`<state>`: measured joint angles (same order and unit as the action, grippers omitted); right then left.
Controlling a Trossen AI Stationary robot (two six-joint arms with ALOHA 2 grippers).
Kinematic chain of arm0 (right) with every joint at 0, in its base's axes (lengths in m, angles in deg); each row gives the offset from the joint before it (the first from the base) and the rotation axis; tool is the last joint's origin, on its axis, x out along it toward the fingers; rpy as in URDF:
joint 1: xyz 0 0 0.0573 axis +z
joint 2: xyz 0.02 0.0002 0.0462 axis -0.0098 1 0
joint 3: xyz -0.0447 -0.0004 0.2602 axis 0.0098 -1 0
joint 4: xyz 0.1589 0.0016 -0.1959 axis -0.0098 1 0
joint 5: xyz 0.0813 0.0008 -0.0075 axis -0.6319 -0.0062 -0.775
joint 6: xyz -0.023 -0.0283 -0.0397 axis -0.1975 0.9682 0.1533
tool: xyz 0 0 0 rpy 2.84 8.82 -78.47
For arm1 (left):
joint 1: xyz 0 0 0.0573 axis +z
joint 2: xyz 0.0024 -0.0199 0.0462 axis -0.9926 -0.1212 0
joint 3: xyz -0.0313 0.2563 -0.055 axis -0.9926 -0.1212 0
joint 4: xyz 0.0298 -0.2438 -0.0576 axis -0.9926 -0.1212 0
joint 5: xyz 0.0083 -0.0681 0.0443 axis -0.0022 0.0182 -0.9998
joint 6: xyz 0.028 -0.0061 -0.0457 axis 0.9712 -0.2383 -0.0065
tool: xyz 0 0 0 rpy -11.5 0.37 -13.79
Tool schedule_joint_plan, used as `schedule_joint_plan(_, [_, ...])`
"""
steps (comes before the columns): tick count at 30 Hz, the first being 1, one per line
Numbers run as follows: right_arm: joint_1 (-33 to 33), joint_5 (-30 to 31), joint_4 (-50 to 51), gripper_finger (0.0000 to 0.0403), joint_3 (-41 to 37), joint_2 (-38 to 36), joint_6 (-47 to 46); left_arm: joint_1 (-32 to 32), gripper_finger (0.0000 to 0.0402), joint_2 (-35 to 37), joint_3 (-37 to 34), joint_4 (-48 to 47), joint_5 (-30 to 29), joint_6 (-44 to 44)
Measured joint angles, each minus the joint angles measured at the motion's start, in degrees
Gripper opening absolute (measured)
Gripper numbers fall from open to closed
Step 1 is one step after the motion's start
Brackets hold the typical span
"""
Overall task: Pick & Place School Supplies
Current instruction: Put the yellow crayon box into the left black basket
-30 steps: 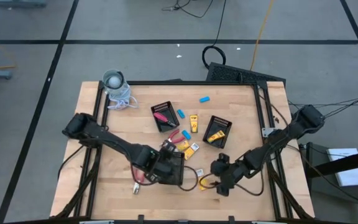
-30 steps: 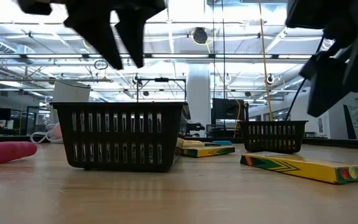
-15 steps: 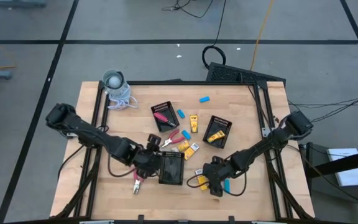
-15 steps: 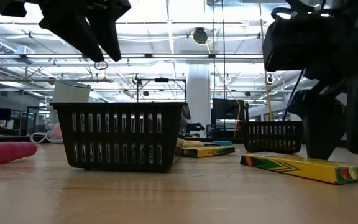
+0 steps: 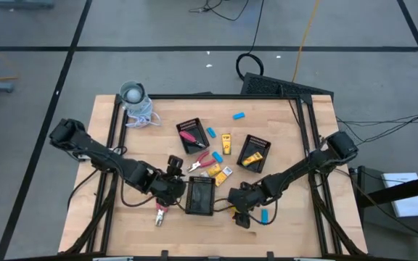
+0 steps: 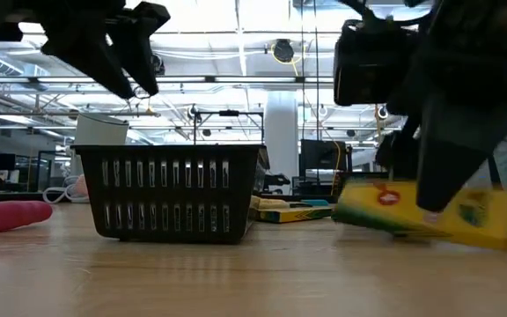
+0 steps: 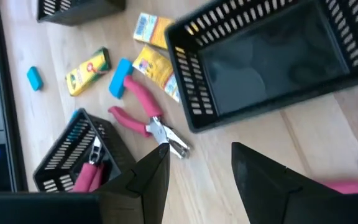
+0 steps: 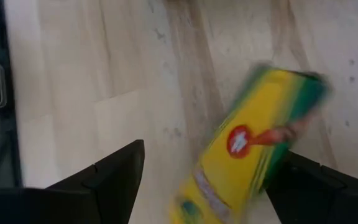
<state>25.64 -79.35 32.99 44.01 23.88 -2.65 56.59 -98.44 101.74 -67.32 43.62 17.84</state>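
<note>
Pale matt wood-grain table (image 7: 328, 143), black slotted plastic basket (image 7: 260, 59), glossy printed, probably cardboard, yellow box (image 8: 253, 155), red-handled pliers (image 7: 145, 118) with shiny metal jaws

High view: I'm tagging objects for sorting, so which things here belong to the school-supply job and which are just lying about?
Job:
- yellow rectangular crayon boxes
- red-handled pliers
- light-blue oblong erasers
- black slotted plastic baskets

Lying about:
- grey-white round cup
- black cable coil on the floor

Yellow rectangular crayon box (image 8: 247, 149), green-edged, red-orange mark. Red-handled steel pliers (image 7: 143, 116). Light-blue oblong eraser (image 7: 35, 78). Black slotted plastic basket (image 7: 263, 59) on pale wood tabletop (image 7: 241, 162).
</note>
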Motion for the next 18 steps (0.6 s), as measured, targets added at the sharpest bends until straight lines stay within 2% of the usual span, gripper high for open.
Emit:
schedule_joint_plan(6, [-0.03, -0.53, 0.26, 0.0297, 1.39, 3.27, -1.79, 0.02, 0.0177, 0.0, -0.24, -0.3, -0.83, -0.78])
schedule_joint_plan(11, [0.2, 2.12, 5.22, 0.0295, 4.7, 4.1, 0.29, -0.01, 0.0177, 0.0, -0.24, -0.32, -0.98, -0.51])
schedule_joint_plan(18, [0.91, 3.45, 8.76, 0.025, 5.89, 4.65, 2.57, 0.01, 0.0177, 0.0, -0.24, -0.32, -1.46, -0.59])
